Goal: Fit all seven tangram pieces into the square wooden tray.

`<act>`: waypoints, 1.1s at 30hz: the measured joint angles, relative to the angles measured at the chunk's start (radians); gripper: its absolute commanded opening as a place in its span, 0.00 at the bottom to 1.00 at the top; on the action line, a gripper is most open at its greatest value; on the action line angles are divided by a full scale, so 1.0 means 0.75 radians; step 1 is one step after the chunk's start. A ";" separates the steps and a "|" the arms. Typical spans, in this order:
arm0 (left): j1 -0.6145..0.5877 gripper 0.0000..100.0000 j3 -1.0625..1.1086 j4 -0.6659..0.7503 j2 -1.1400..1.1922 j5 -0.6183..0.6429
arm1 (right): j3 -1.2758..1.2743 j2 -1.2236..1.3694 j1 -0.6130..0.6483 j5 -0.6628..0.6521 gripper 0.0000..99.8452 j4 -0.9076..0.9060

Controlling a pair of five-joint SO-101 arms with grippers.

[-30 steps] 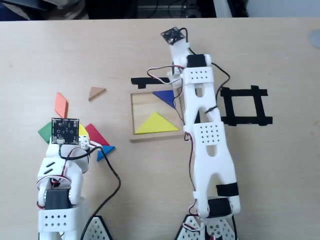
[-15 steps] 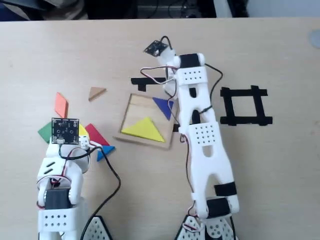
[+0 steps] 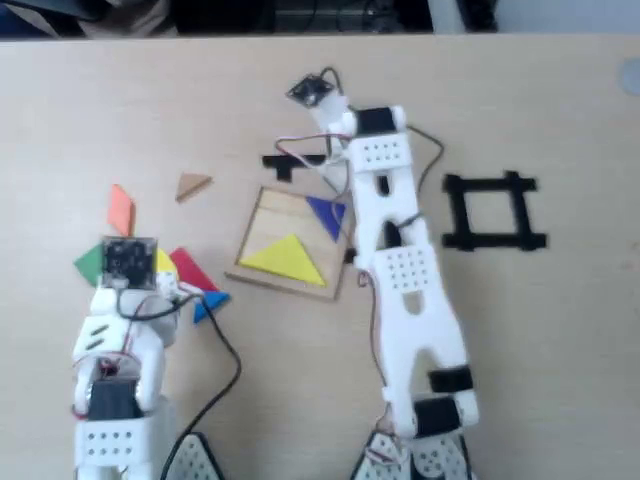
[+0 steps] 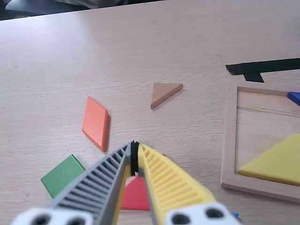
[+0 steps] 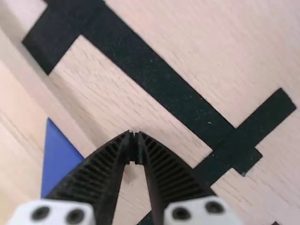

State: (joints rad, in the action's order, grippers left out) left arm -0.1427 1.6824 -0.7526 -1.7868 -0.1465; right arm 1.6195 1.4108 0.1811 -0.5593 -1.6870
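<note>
2/7 seated: yellow triangle (image 3: 283, 258) and blue triangle (image 3: 328, 213) are in the tray (image 3: 280, 215). The tray sits skewed to the black tape mark (image 3: 290, 162) off its far edge. Right tool (image 5: 134, 137) is closed and empty, tip at the tray's far rim just beside the blue triangle. That reads as squaring the tray, not a pick.

Five pieces are loose on the tabletop (image 3: 500, 100), all on the tray's left-arm side: tan triangle (image 3: 193, 185), orange parallelogram (image 3: 121, 208), green square (image 3: 90, 264), red triangle (image 3: 190, 268), small blue triangle (image 3: 210, 303). Left tool (image 4: 134, 146) is closed and empty over the red triangle, well apart from the tray.

Next: open the left tool, grip the red triangle, carry it to bare wood in the tray.
</note>
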 measured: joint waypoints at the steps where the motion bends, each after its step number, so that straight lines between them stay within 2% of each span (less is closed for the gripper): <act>1: 0.000 0.03 0.000 0.000 0.000 0.000 | 0.000 0.000 0.002 0.010 0.01 -0.002; 7: 0.000 0.03 0.000 0.000 0.000 0.000 | 0.000 0.000 0.053 0.100 0.01 -0.057; 17: 0.000 0.03 0.000 0.000 0.000 0.000 | 0.000 -0.020 0.061 0.552 0.01 -0.057; 25: -0.004 0.03 0.000 0.000 0.000 0.000 | 0.012 0.002 0.129 0.753 0.01 -0.057; 33: -0.039 0.03 0.000 0.000 0.000 0.000 | 0.020 0.006 0.129 0.765 0.01 -0.057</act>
State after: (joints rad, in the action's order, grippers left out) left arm -0.1718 1.6824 -0.7526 -1.7868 -0.1465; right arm 1.6349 1.4154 0.2777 0.0146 -1.7300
